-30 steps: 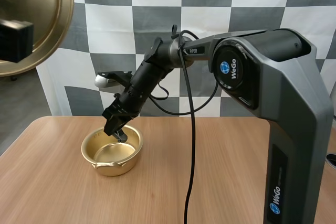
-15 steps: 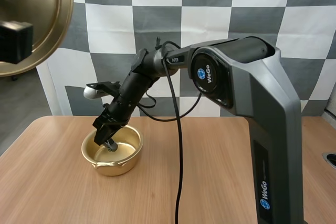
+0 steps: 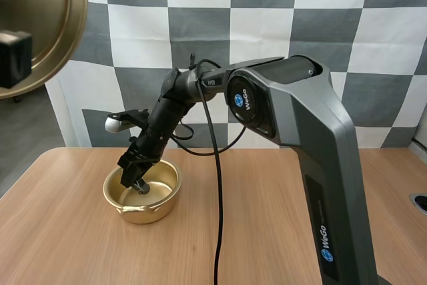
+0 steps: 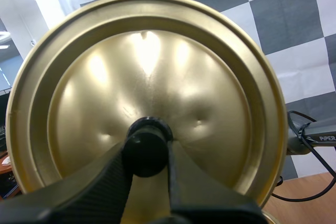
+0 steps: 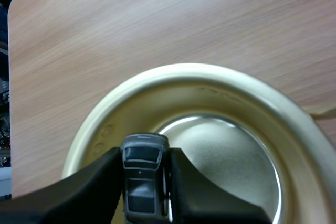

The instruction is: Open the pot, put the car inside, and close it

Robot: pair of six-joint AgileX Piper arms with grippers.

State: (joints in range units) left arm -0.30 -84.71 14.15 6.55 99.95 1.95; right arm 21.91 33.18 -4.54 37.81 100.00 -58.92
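Near left, the left gripper (image 4: 148, 157) holds the gold lid (image 4: 152, 72) aloft, fingers pinching its black knob (image 4: 145, 149). Farther off, the open pot (image 3: 143, 213) sits on the tabletop's (image 3: 267, 225) left side. The right gripper (image 5: 144, 163) reaches down into it, fingers pinching the small dark car (image 5: 143, 182) low inside, close to the pot's wall. The step in hand looks like placing the car; next those fingers should spread to release it, then lift clear.
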